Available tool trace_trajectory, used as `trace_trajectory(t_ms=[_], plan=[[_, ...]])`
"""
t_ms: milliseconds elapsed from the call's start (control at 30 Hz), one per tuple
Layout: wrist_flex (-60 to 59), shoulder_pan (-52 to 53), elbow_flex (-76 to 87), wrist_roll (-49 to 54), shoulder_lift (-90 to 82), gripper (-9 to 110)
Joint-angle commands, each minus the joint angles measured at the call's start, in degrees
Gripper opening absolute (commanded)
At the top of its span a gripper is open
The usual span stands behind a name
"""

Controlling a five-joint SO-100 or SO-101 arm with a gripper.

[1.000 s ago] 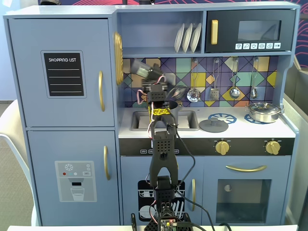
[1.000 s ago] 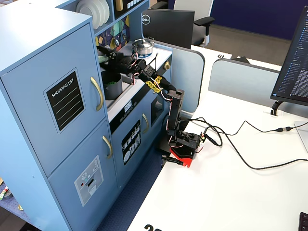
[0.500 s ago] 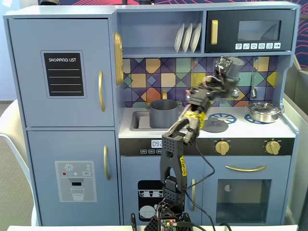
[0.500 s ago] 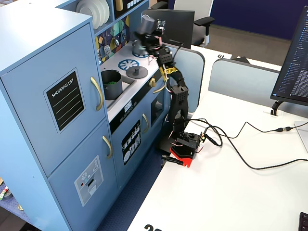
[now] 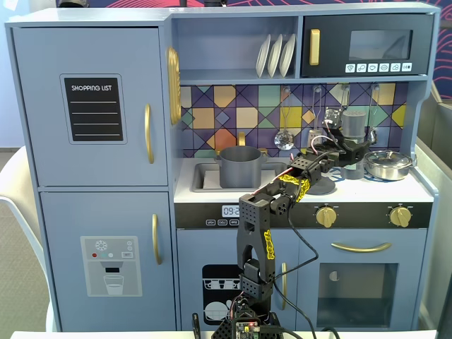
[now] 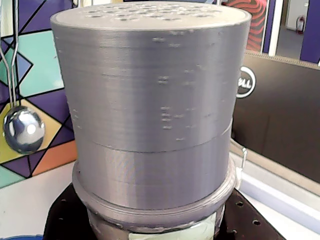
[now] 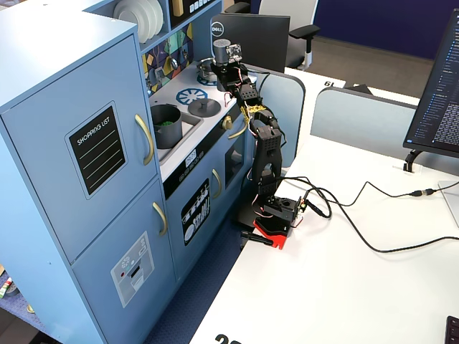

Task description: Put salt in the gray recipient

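In the wrist view the salt (image 6: 150, 110) fills the frame; its lower part is cut off at 6 o'clock, and the gripper fingers show on both sides of it. In both fixed views the gripper (image 5: 351, 157) is too small to see how its jaws stand.

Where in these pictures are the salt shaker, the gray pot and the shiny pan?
salt shaker (image 5: 354, 121): a fixed view, upper side wall.
gray pot (image 5: 240, 168): a fixed view, front wall.
shiny pan (image 5: 388, 167): a fixed view, side wall.
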State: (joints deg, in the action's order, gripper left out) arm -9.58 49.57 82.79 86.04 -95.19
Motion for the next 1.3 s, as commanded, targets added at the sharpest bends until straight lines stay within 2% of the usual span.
trace_trajectory(t_ms=[0, 967, 1000, 1133, 1200, 1267], plan=[[4.48, 1.05, 0.35, -0.53, -0.53, 0], [10.28, 2.64, 7.29, 0.79, 3.25, 1], [10.28, 2.72, 7.47, 0.44, 3.08, 6], [10.2, 3.87, 10.11, -0.79, 0.53, 43], [10.02, 4.04, 12.04, 1.85, -1.41, 52], [9.58, 4.22, 13.62, 4.13, -3.78, 55]])
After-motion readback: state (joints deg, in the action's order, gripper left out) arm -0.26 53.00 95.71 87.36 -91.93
